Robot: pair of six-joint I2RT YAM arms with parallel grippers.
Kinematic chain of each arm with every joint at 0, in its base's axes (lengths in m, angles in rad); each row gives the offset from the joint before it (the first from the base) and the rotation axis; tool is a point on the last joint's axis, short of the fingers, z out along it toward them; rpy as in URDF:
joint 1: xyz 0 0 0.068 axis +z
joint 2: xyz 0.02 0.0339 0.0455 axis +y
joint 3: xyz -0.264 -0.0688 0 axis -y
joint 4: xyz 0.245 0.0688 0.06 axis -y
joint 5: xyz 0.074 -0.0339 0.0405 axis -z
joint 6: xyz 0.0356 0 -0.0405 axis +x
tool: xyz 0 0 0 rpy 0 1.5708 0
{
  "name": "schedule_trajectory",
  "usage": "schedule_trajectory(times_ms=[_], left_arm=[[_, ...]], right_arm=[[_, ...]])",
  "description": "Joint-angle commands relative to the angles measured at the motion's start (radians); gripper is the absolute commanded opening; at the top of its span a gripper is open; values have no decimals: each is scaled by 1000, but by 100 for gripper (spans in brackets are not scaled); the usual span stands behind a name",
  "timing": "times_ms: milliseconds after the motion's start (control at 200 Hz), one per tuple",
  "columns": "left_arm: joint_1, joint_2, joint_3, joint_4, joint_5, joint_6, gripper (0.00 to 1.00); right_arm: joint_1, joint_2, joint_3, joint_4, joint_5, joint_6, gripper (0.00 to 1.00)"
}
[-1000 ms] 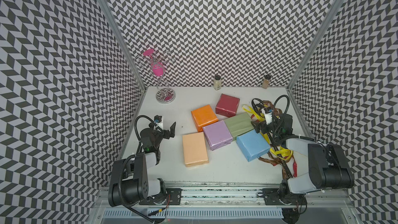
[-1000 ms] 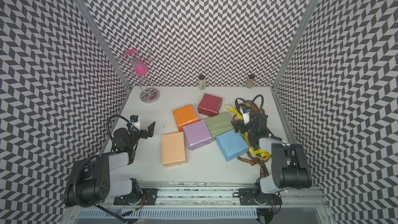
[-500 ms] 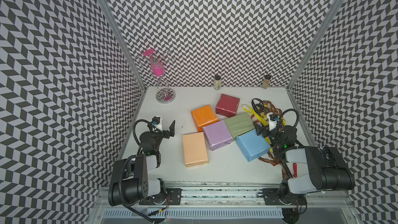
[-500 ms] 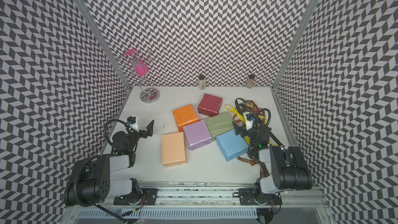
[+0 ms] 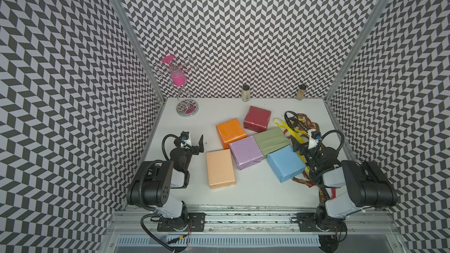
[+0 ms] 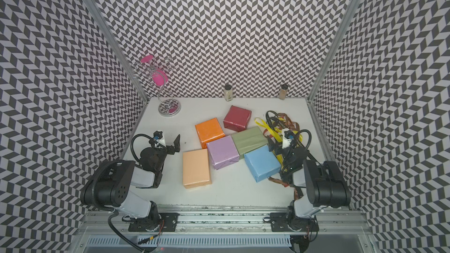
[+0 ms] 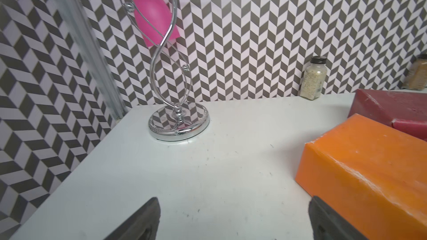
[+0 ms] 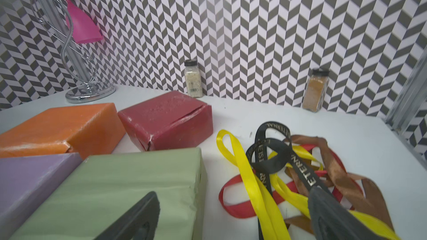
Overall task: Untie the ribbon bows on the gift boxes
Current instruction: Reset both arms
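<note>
- No bow sits on any parcel that I can see. The sage green paper-wrapped box (image 5: 271, 139) has a bare top.
- So do the lilac paper-wrapped box (image 5: 246, 152) and the light blue paper-wrapped box (image 5: 286, 166), both pressed up against the green one.
- The orange paper-wrapped box (image 5: 230, 132) and the dark red paper-wrapped box (image 5: 257, 118) lie just beside the green one, and they are bare too. The peach paper-wrapped box (image 5: 220, 167) beyond the lilac one is also bare.
- The loose flat ribbons (image 5: 298, 125) lie in a tangled heap on the white table (image 5: 255, 191), right at the green box's end. They are yellow, brown, shiny red, and black with pale lettering.
- I judge the untying finished, or all but finished. I cannot see the undersides of the boxes.
- The right gripper (image 8: 233, 191) hangs low at that same end of the green box. Its jaws are spread wide and hold nothing, with one finger over the green paper and the other over the ribbons.
- The right arm is folded back towards its base, with its forearm above part of the heap.
- The left gripper (image 7: 234, 199) is well apart from the green box, past the orange one and over bare table. It is also wide open and empty, and its arm is tucked low.
</note>
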Motion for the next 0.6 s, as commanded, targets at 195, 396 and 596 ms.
schedule_trajectory(times_ms=[195, 396, 596], left_arm=[[-6, 0, 52, -31, -88, -24, 100], [-6, -2, 47, -24, -88, -26, 100], [-6, 2, 54, -32, -89, -24, 100]], right_arm=[[54, -12, 62, -8, 164, -2, 99], [55, -11, 62, -7, 163, -2, 99], [52, -13, 60, -7, 163, -2, 99]])
